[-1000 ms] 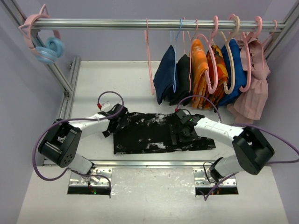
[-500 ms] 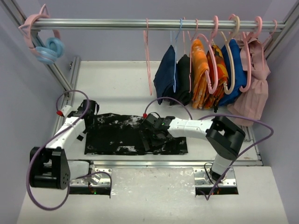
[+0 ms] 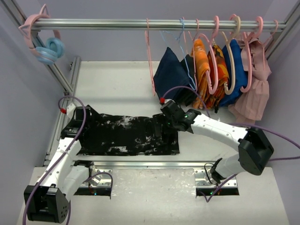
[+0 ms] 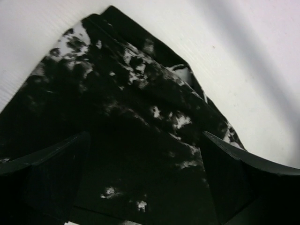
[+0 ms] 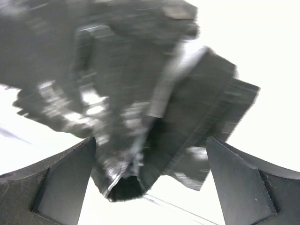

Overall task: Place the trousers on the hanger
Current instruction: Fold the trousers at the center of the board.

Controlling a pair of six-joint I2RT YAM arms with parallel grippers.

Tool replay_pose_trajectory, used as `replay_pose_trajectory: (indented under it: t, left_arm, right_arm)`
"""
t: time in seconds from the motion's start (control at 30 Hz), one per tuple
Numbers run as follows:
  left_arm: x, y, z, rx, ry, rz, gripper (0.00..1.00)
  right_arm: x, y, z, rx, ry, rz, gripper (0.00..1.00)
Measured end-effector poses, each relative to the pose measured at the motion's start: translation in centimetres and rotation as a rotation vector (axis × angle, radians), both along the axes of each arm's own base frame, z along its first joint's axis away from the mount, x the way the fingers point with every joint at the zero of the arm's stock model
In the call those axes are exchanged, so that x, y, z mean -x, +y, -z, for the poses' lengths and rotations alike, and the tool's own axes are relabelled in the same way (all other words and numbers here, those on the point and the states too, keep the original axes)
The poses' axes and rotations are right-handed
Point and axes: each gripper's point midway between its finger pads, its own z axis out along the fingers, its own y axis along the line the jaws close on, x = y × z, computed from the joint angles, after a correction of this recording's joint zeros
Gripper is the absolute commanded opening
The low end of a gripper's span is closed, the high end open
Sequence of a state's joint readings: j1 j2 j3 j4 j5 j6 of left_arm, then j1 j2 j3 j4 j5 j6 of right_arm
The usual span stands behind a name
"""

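Worktop has the trousers lying flat near its front edge, not lifted yet; looks like the grab step; thin pink hanger hangs bare on the rail behind; left tool and right tool are spread wide over either end, gripping nothing; next they'd need to pinch fabric; no bins anywhere.

The left arm stretches forward, its left gripper spread wide over the left end of the trousers. The right arm bends across, with the right gripper equally wide above their right end.
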State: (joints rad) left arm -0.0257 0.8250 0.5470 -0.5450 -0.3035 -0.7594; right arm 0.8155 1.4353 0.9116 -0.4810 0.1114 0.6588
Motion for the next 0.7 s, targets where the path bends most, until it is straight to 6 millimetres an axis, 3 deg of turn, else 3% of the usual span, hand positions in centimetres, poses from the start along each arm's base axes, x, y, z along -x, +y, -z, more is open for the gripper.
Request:
replay_pose_trajectory:
  t: [0.13, 0.4, 0.6, 0.7]
  left_arm:
    - [-0.7, -1.5, -1.2, 0.031, -0.061, 0.094, 1.0]
    - [-0.9, -4.7, -2.3, 0.084, -0.107, 0.241, 1.0]
    - [-0.6, -6.1, -2.4, 0.105, -0.111, 0.306, 1.0]
    - [-0.5, -6.6, -2.5, 0.108, -0.113, 0.328, 1.0]
  right_arm:
    - [-0.3, -2.1, 0.2, 0.009, -0.012, 0.03, 0.96]
    - [-0.2, -0.9, -0.3, -0.069, -0.021, 0.016, 0.8]
    - [1.0, -0.5, 1.9, -0.09, 0.052, 0.012, 0.86]
    - [1.2, 0.1, 2.7, -0.101, 0.083, 0.003, 0.83]
